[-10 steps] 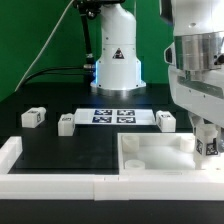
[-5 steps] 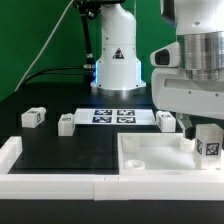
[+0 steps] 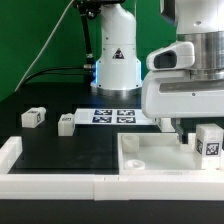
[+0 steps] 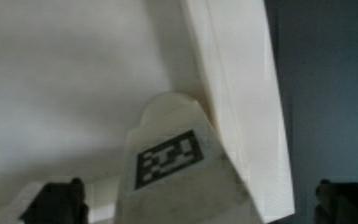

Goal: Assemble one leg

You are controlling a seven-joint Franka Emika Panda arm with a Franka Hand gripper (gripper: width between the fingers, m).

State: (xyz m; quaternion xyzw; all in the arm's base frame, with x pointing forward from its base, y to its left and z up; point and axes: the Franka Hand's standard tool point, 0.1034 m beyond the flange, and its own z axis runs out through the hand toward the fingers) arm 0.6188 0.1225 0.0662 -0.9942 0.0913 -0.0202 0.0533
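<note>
One leg [image 3: 208,140], a small white block with a black-and-white tag, stands upright in the corner of the large white square part [image 3: 150,152] at the exterior view's right. My gripper [image 3: 183,128] hangs around the leg and does not hold it. In the wrist view the leg [image 4: 172,155] stands against the part's raised wall [image 4: 238,90]. My gripper [image 4: 199,203] is open, with its dark fingertips [image 4: 55,202] wide apart on either side of the leg and not touching it.
Two more legs [image 3: 33,117] [image 3: 66,123] lie on the black table at the exterior view's left. The marker board [image 3: 113,116] lies in front of the robot base [image 3: 116,60]. Long white border bars [image 3: 50,185] run along the front and left edges.
One second ago my gripper was shut on the leg in the corner. It has let go, and the hand has turned. The leg stays standing.
</note>
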